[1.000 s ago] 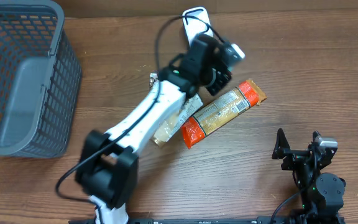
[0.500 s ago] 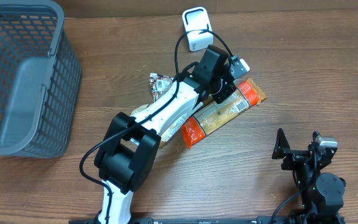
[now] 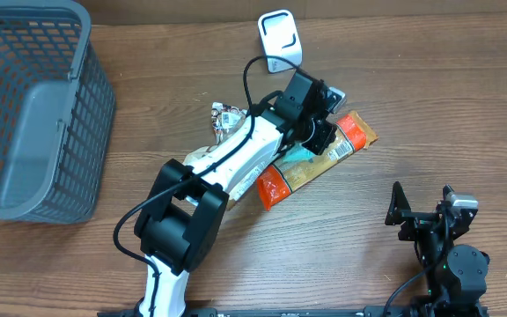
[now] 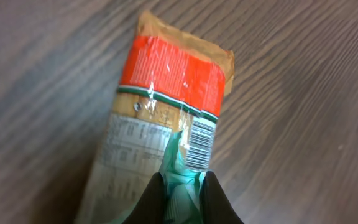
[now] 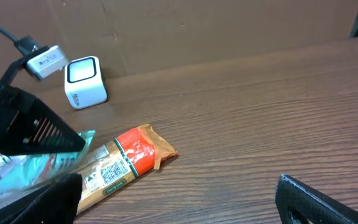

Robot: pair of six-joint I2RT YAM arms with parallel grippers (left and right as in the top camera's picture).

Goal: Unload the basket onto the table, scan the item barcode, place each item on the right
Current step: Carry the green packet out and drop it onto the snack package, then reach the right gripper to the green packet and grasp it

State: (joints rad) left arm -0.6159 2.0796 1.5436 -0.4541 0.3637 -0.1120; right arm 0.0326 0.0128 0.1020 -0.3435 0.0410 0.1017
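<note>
Left claw point(image 4: 182, 184) is clamping a teal packet point(image 4: 174, 157), newly showing over the orange pack point(image 3: 356, 132). Right claw point(image 3: 422, 214) is gaping over the wood bench point(image 3: 447, 97).

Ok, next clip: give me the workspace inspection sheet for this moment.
Surface: wooden table, no spills seen.
Job's things: white scanner at the far side; orange-ended packet lying flat, barcode facing up; teal packet held over it.
Clutter: grey basket at left; tan packet and foil packet by the left arm.
Tools: left tool shut on the teal packet; right tool open, holding nothing.
Cables: black cable looping off the left arm.
Surroundings: cardboard wall behind the table.
</note>
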